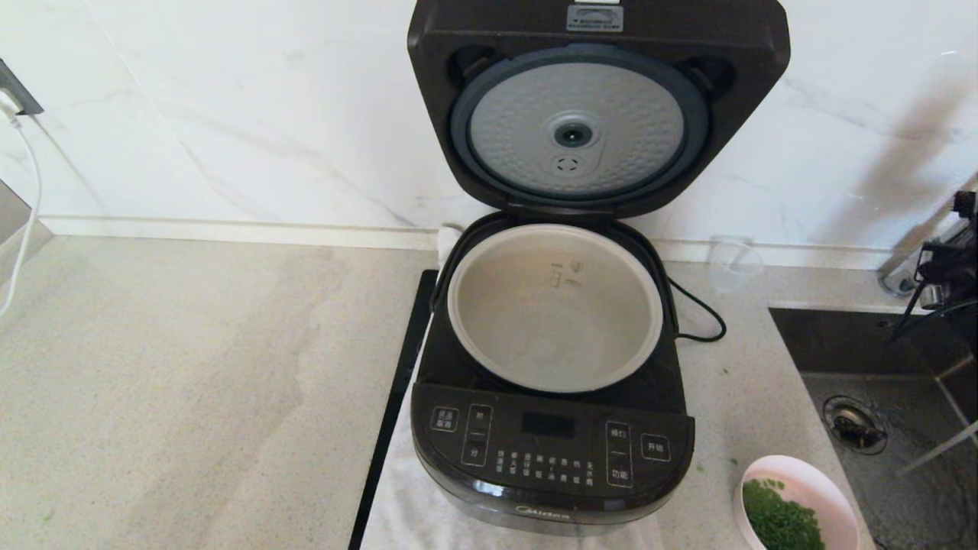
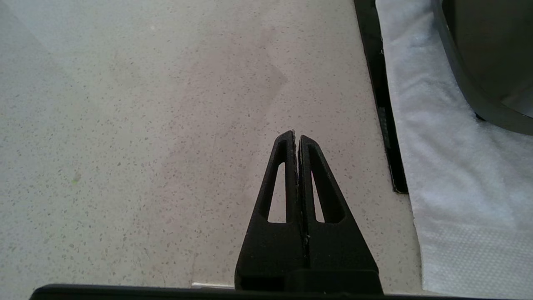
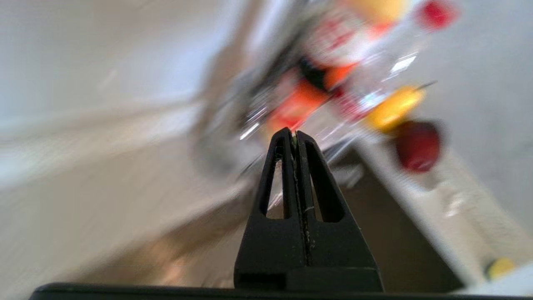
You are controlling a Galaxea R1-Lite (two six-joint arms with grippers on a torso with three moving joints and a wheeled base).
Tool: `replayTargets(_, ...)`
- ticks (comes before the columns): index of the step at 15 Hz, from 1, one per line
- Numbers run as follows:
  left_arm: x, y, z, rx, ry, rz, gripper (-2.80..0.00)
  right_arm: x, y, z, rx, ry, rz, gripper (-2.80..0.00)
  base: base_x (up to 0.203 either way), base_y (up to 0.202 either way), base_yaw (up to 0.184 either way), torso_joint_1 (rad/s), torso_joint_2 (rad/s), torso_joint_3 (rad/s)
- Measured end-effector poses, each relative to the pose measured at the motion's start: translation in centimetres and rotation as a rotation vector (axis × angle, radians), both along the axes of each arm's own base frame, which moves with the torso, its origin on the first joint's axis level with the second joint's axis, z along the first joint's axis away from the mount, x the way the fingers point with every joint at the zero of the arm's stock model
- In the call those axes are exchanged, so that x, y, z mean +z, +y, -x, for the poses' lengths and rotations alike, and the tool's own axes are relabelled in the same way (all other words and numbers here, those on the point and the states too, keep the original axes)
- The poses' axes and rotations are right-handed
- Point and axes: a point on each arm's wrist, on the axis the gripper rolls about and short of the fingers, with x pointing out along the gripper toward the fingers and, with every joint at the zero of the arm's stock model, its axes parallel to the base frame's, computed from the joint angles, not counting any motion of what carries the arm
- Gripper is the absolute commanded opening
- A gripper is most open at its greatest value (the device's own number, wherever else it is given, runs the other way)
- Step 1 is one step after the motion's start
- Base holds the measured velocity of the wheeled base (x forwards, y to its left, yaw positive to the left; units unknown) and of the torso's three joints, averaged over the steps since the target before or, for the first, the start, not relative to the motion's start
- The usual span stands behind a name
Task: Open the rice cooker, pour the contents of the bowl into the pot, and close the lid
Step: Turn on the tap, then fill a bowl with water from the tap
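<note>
Head view, nearest to us at the lower right edge of the frame, shows the bowl (image 1: 798, 503), pale pink, partly cut off by the frame, with the greens (image 1: 779, 523) in it. It sits on the counter (image 1: 191, 382) just right of the cooker (image 1: 552, 451), between the cooker and the sink (image 1: 886, 397).

Further up the frame, at the centre, we see the pot (image 1: 555, 305) bare, and above it the lid (image 1: 596, 107) standing fully up against the wall. So we judge the opening step done and the pour next.

At the right edge, over the sink, a dark piece of the right arm (image 1: 947, 267) shows, above the bowl in the picture. In its wrist view the right gripper (image 3: 295, 135) has its jaws pressed together, holding nothing; we cannot make out the blurred background there. The bowl lies on the right arm's side, down-frame from it, so we think that arm should take it, spreading its jaws first.

The left gripper (image 2: 296, 137) hangs parked over bare counter left of the cooker, jaws also pressed together.
</note>
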Motion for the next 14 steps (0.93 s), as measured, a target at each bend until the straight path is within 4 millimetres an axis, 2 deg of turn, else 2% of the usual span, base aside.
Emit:
replayTargets(2, 0.0, 0.0, 0.0, 0.000, 0.000, 0.000, -2.80, 1.2, 2.1, 1.8, 0.125, 0.104, -0.093, -2.80, 0.000, 0.000, 0.000, 0.000, 0.00, 0.000)
replayTargets(4, 0.0, 0.0, 0.0, 0.000, 0.000, 0.000, -2.80, 2.6, 4.1, 4.5, 0.275, 0.227, -0.232, -2.80, 0.000, 0.000, 0.000, 0.000, 0.00, 0.000)
replayTargets(8, 0.0, 0.0, 0.0, 0.000, 0.000, 0.000, -2.80, 4.7, 7.8, 12.0, 0.548, 0.505, -0.550, -2.80, 0.000, 0.000, 0.000, 0.000, 0.00, 0.000)
replayTargets(11, 0.0, 0.0, 0.0, 0.000, 0.000, 0.000, -2.80, 4.6, 10.3, 18.1, 0.631, 0.699, -0.753, -2.80, 0.000, 0.000, 0.000, 0.000, 0.00, 0.000)
replayTargets(14, 0.0, 0.0, 0.0, 0.000, 0.000, 0.000, -2.80, 3.3, 12.4, 22.7, 0.661, 0.876, -0.853, -2.80, 0.000, 0.000, 0.000, 0.000, 0.00, 0.000)
